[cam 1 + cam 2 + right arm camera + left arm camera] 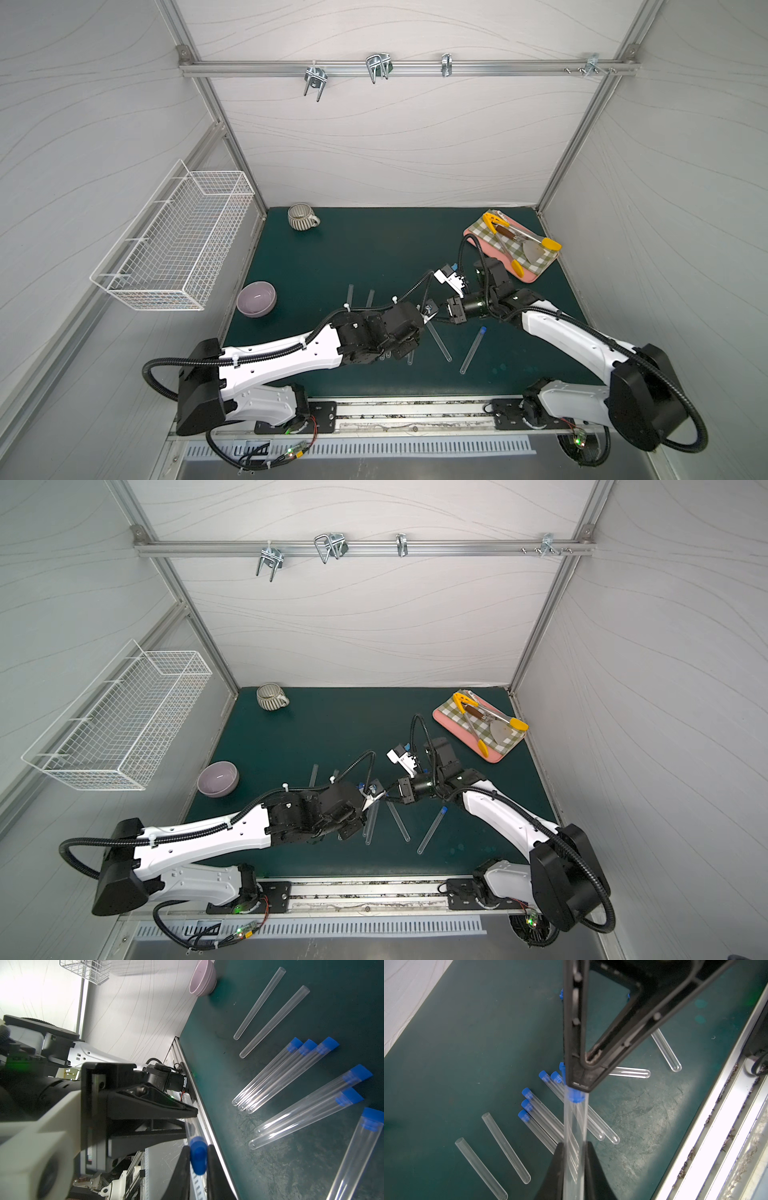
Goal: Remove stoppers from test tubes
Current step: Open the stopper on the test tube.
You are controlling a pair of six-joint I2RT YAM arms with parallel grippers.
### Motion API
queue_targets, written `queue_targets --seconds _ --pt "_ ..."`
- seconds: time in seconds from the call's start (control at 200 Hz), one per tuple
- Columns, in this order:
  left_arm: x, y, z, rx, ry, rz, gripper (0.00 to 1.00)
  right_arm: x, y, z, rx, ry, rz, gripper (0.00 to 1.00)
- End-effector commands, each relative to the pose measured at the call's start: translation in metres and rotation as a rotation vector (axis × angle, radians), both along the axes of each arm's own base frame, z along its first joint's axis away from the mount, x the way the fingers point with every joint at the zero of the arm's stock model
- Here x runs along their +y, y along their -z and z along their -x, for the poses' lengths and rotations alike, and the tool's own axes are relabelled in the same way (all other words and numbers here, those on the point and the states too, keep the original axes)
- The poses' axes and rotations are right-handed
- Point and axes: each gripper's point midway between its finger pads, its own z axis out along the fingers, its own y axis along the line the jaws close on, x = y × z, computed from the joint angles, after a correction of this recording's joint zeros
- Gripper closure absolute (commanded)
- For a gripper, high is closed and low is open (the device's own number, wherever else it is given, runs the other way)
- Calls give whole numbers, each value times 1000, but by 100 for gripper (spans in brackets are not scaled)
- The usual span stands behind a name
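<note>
Your left tool (574, 1145) clamps a tube (574, 1124); your right tool (198, 1147) pinches its blue stopper (198, 1157). Other tubes (506, 1148) lie below, with open surface (374, 249) behind.

No readable text, label, brand, number or sign on anything in any view.

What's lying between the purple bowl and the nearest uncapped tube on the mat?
Nothing: just bare green mat between the purple bowl and the nearest uncapped tube. The right wrist view shows it plainly; both top views agree.
</note>
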Motion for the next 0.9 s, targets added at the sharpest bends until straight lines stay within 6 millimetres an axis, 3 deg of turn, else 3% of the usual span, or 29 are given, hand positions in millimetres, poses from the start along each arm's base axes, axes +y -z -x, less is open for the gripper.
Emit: queue_targets --seconds 0.0,0.22,0.715,0.89 --pt "7 3 -7 -28 -30 -48 100 -7 -17 0 -29 -3 -28 100" --pt "9 7 -8 -23 -41 -77 100 -14 -11 -4 -57 30 29 100" --pt "10 13 -10 -26 -44 -102 100 -26 -34 -23 -46 82 -74 100" --pt "11 12 -10 -14 -71 -67 100 -46 -12 -44 -56 186 19 100"
